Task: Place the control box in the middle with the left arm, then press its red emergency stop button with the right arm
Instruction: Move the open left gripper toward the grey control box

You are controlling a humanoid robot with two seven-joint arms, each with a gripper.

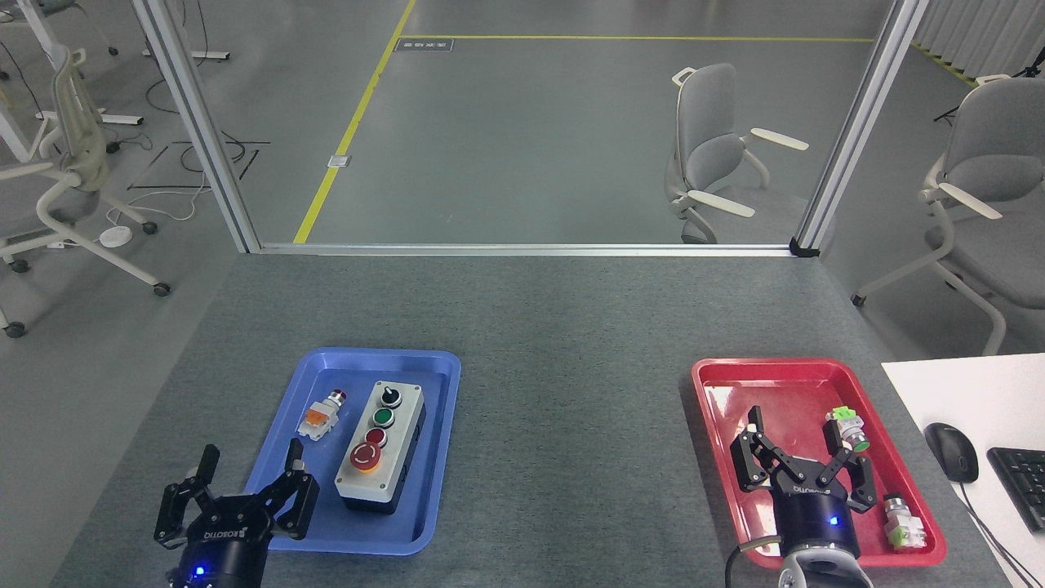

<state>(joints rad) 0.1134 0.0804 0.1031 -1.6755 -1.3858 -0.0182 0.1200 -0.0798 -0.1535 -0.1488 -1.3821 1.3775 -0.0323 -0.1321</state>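
Lying lengthwise in a blue tray at the near left of the table: the control box, light grey lid over black base, right of the tray's centre, long axis running roughly away from the camera. Along the lid, far to near: black knob, green button, small red button, then the red emergency stop button, biggest of the row, yellow collar showing, at the near end. Just left of the box and apart from it, in the same tray: a small loose orange-and-white push-button part with a red tip. Hovering at the tray's near left corner: left gripper, fingers spread wide, holding nothing, right finger overlapping the tray's edge in view, blue light lit on the body. Well apart from the box, not touching it.

Between the two trays: the middle, bare grey speckled tabletop. Off to the right: a red tray with the right gripper above it, fingers likewise spread wide and holding nothing, blue light lit. Beside the right finger: a small green-and-silver part; a second similar part near the tray's near right corner.

Further right, on a white desk: black mouse and the edge of a keyboard. Beyond the table: aluminium frame posts, grey floor with yellow lines, office chairs.
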